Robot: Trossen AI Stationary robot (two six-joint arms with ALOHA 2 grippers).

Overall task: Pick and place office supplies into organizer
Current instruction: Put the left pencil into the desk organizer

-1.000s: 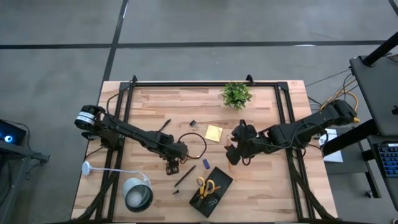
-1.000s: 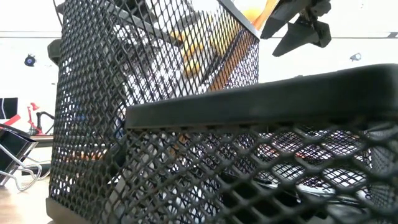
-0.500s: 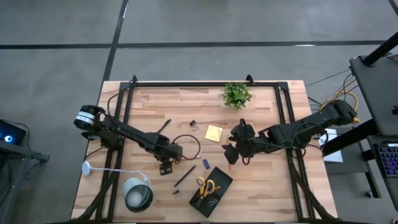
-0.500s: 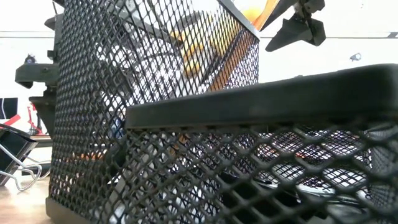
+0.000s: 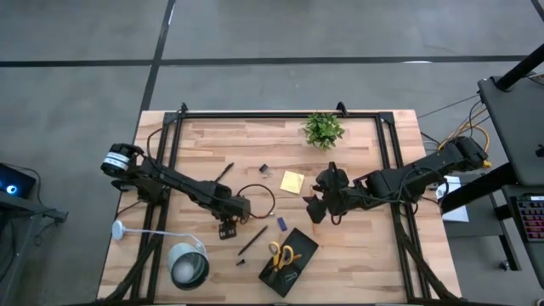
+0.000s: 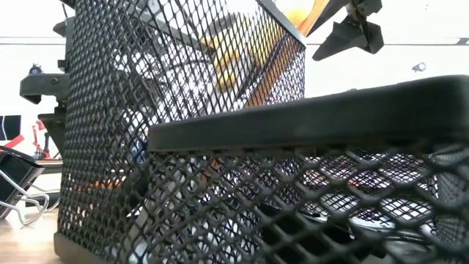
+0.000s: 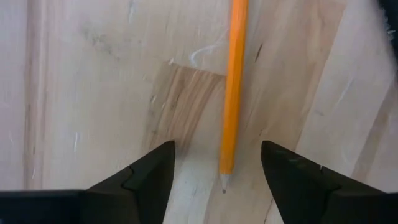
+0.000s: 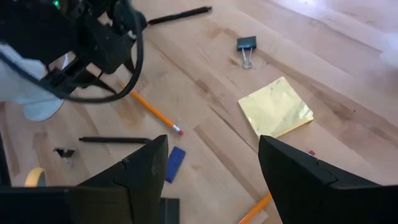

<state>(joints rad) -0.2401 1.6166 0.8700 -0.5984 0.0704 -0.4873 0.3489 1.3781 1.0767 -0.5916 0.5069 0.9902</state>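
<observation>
Left gripper [image 7: 216, 163] hangs over an orange pencil [image 7: 231, 93] lying on the table [image 5: 365, 246], jaws spread, empty. Right gripper [image 8: 213, 165] hovers mid-table, jaws apart, empty. Organizer [image 5: 287, 260] sits near the front edge, scissors [image 5: 281, 253] inside.

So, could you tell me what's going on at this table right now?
Two robot arms are tidying office supplies into the black organizer, which already holds the yellow-handled scissors. The left claw is open and poised over an orange pencil lying on the wood, with the tip between its fingers. The right claw hangs open above the table near the yellow sticky-note pad, holding nothing. A binder clip and a black pen are still loose.
</observation>
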